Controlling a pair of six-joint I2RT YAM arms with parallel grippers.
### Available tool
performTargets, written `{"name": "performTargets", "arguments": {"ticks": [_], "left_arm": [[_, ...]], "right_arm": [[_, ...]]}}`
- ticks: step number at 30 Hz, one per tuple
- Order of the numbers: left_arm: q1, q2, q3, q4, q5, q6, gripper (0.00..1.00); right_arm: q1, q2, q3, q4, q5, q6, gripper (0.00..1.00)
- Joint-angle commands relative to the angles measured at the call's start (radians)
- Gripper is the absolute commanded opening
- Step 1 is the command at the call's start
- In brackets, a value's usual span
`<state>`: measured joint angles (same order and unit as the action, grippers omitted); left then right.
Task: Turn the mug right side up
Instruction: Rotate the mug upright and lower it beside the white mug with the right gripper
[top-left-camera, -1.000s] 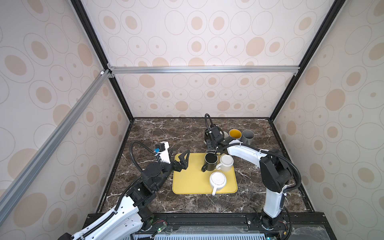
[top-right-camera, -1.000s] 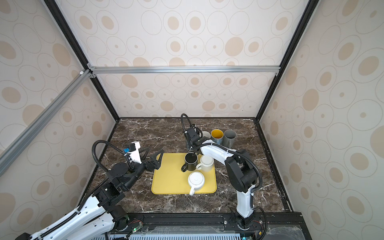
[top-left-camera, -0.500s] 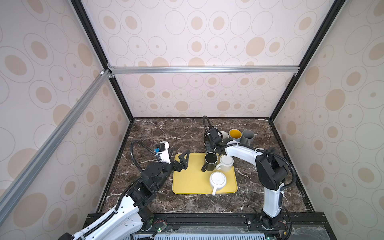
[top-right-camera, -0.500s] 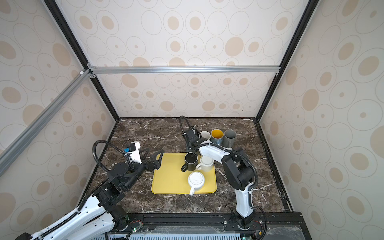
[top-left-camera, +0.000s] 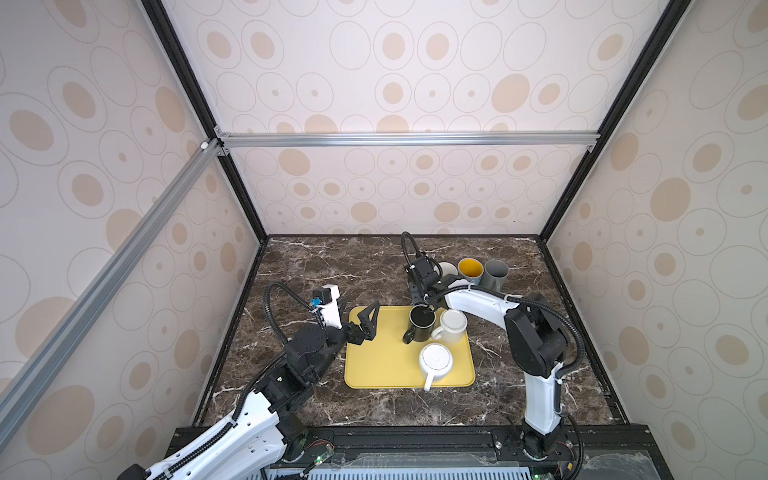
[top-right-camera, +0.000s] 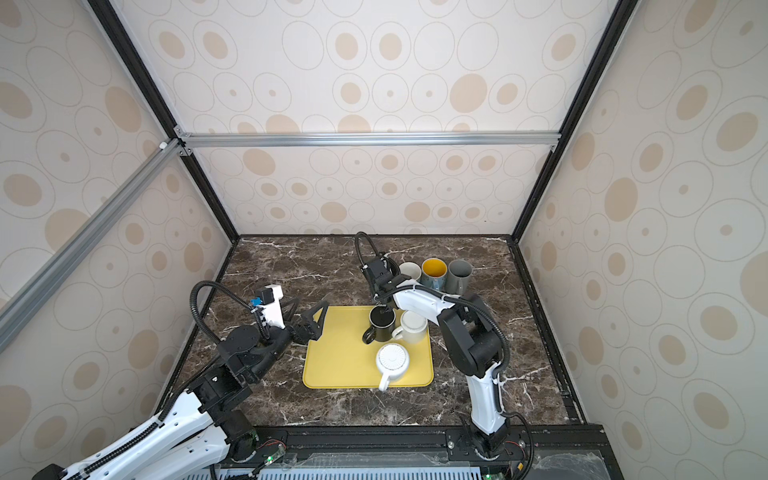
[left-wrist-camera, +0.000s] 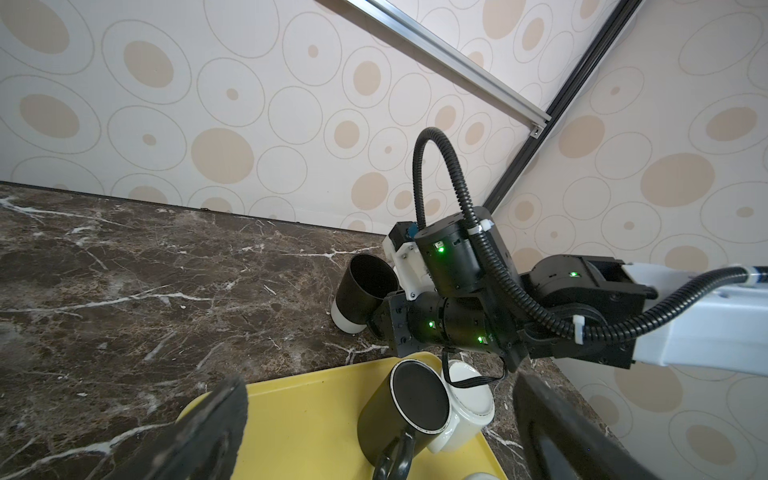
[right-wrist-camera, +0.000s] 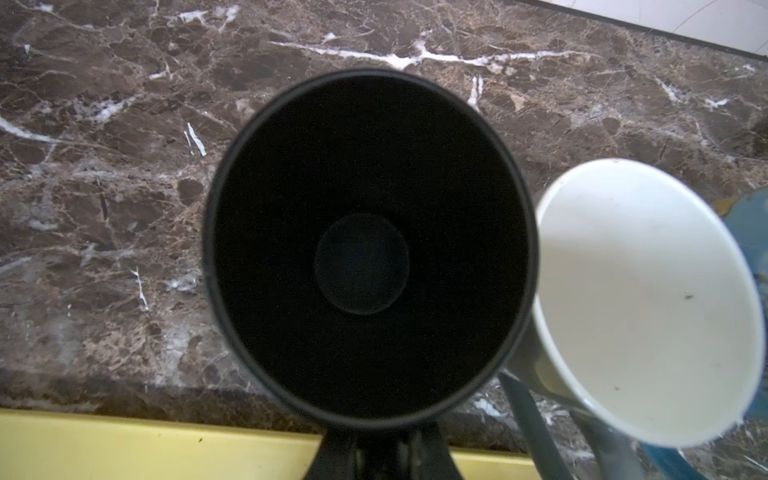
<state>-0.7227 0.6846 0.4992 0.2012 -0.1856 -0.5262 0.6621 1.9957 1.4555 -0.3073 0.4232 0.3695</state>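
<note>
The mug (right-wrist-camera: 361, 249) is black with a pale base (left-wrist-camera: 357, 295). It stands mouth up on the marble just behind the yellow tray (top-left-camera: 374, 365), leaning a little. My right gripper (right-wrist-camera: 384, 453) is shut on its near side just below the rim. In both top views the right wrist (top-left-camera: 422, 268) covers most of the mug. My left gripper (top-left-camera: 357, 311) hangs open over the tray's back left corner with nothing between its fingers (left-wrist-camera: 216, 428).
Three mugs stand bottom up on the tray: a black one (top-left-camera: 420, 323), a white one (top-left-camera: 453, 326) and a ribbed white one (top-left-camera: 435, 359). Upright behind, a white-lined mug (right-wrist-camera: 640, 299) touches the held mug, followed by a yellow-lined one (top-left-camera: 471, 270) and a grey one (top-left-camera: 496, 272).
My right wrist has shifted slightly to the left with the mug. The left arm has not moved.
</note>
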Motion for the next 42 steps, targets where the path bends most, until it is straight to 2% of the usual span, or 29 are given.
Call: {"name": "performTargets", "arguments": {"ticks": [1,9,24,31,36,42], "left_arm": [[0.012,0.001,0.001,0.014,-0.011,0.014,1.0],[0.019,0.006,-0.008,0.019,-0.012,0.013,1.0],[0.025,-0.003,-0.023,0.014,-0.011,0.009,1.0],[0.028,0.002,-0.02,0.015,-0.009,0.013,1.0],[0.032,0.009,-0.014,0.014,-0.005,0.018,1.0],[0.033,0.018,-0.013,0.005,0.004,0.028,1.0]], "right_arm": [[0.001,-0.002,0.048,0.01,0.06,0.031,0.05],[0.002,0.006,0.066,-0.026,0.045,0.054,0.13],[0.002,0.033,0.075,-0.038,0.023,0.068,0.2],[0.002,0.013,0.067,-0.045,-0.008,0.076,0.41],[0.007,-0.061,0.026,-0.042,-0.025,0.089,0.46],[0.012,-0.216,-0.075,-0.001,-0.032,0.08,0.46]]}}
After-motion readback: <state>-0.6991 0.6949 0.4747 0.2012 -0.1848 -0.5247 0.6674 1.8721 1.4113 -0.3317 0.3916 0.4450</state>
